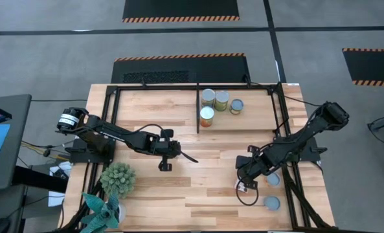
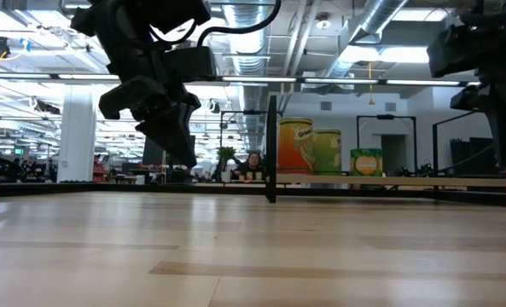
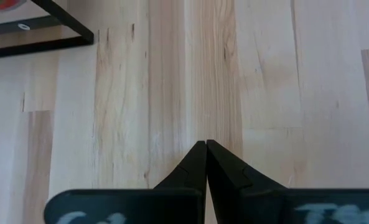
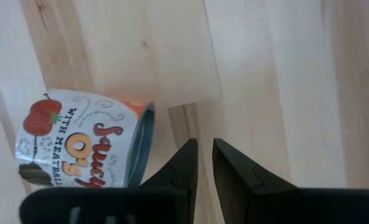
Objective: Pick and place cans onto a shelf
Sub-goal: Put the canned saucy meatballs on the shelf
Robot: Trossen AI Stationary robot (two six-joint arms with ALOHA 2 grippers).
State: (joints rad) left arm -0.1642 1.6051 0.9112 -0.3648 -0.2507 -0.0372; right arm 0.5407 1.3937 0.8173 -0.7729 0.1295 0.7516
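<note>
- Cans: four stand upright inside the shelf (image 1: 198, 109), in its right compartment at about 12 o'clock on the surface (image 1: 179, 194), clustered just right of the central divider bar (image 1: 198, 120).
- In that cluster, an orange-labelled can (image 1: 206, 116) sits nearest the divider, two green-labelled cans (image 1: 208, 98) (image 1: 222, 100) stand behind it, and a blue-topped can (image 1: 236, 107) is at the cluster's 3 o'clock side.
- From the low view the front can (image 2: 294, 146) shows an orange and yellow label, with a green one (image 2: 327, 152) and a smaller yellow-green one (image 2: 366, 162) beside it.
- Two more cans stay outside the shelf at about 4 o'clock on the surface: one (image 1: 272, 179) just beside the right arm, another (image 1: 271, 204) nearer the front edge.
- A further can (image 4: 84, 149), labelled with a tomato and meatball print, lies on its side just beside the right tool (image 4: 201, 163).
- The right tool's fingers stand a narrow gap apart over bare wood, grasping nothing.
- The left tool (image 3: 206, 163) hangs above the middle of the surface, clenched with fingertips touching, empty.
- A spiky green plant (image 1: 118, 178) sits at about 8 o'clock.
</note>
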